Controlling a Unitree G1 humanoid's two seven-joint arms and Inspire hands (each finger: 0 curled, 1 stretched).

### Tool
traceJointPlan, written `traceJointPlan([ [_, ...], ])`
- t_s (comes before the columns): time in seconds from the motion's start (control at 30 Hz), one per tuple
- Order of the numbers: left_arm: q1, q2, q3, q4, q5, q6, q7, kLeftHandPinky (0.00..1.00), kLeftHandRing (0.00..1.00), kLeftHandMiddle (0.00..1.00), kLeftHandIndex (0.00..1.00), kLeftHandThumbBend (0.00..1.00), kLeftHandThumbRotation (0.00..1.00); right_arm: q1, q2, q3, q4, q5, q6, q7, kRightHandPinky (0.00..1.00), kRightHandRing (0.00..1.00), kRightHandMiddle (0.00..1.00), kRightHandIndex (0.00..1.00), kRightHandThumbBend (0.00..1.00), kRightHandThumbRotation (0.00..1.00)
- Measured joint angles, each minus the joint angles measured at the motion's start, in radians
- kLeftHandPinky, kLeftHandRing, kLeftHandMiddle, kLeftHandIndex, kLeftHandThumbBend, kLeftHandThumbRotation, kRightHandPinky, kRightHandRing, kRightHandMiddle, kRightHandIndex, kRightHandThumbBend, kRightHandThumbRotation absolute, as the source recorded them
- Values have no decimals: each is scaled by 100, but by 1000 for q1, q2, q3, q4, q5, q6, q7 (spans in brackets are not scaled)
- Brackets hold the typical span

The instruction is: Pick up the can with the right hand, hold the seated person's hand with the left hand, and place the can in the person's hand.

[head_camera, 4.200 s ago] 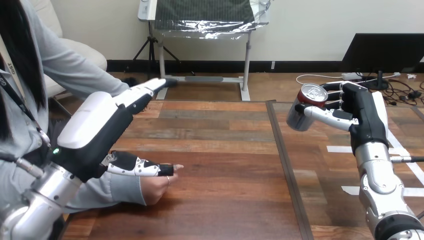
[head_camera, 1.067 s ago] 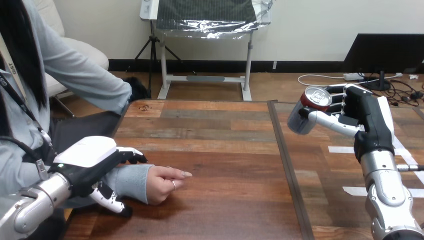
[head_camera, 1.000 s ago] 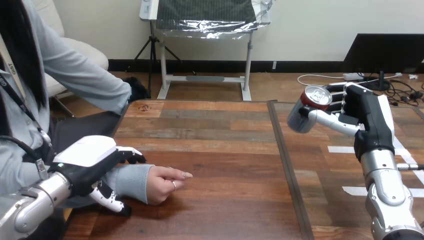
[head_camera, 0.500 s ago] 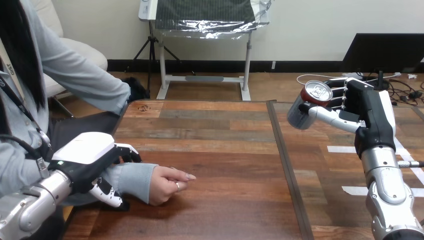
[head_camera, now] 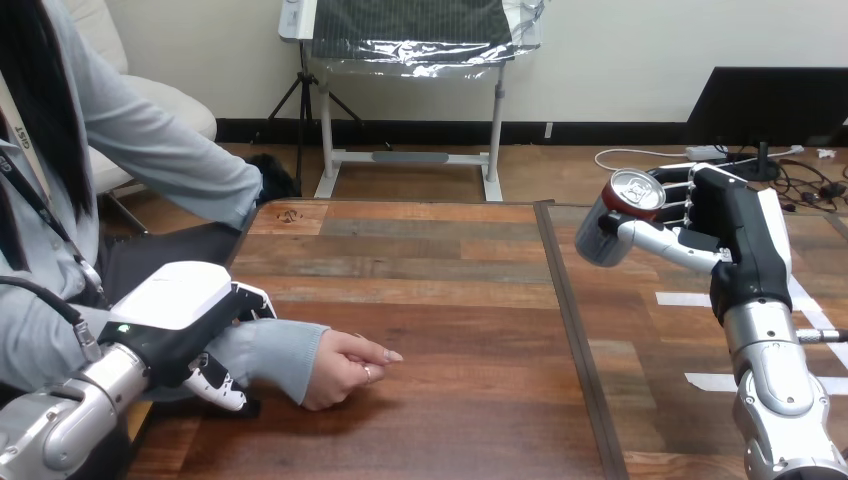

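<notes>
My right hand (head_camera: 735,232) is raised over the right half of the table, fingers and thumb curled round a can (head_camera: 618,214) with a red rim and silver top, tilted a little to the right. At the lower left my left hand (head_camera: 185,322) is curled round the person's grey-sleeved forearm (head_camera: 268,350), fingers on the far side and thumb on the near side. The person's hand (head_camera: 350,367) rests on the wood just right of that, loosely closed with the fingers pointing right. About a table-half of bare wood separates the can from the person's hand.
The wooden table (head_camera: 430,300) has a dark seam (head_camera: 566,300) running front to back right of centre. White tape strips (head_camera: 690,298) lie on the right part, under my right arm. The person sits at the left edge.
Since 4.2 s ago my left hand came down and closed round the person's forearm. In the last second the forearm and person's hand slid slightly right and forward. The can stayed held aloft.
</notes>
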Motion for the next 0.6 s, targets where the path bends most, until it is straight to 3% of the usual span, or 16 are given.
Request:
traceJointPlan([
  [0.6, 3, -5, -1, -1, -25, -49, -9, 34, 38, 43, 45, 96, 0, 2, 3, 13, -4, -15, 14, -9, 40, 45, 50, 52, 73, 0],
])
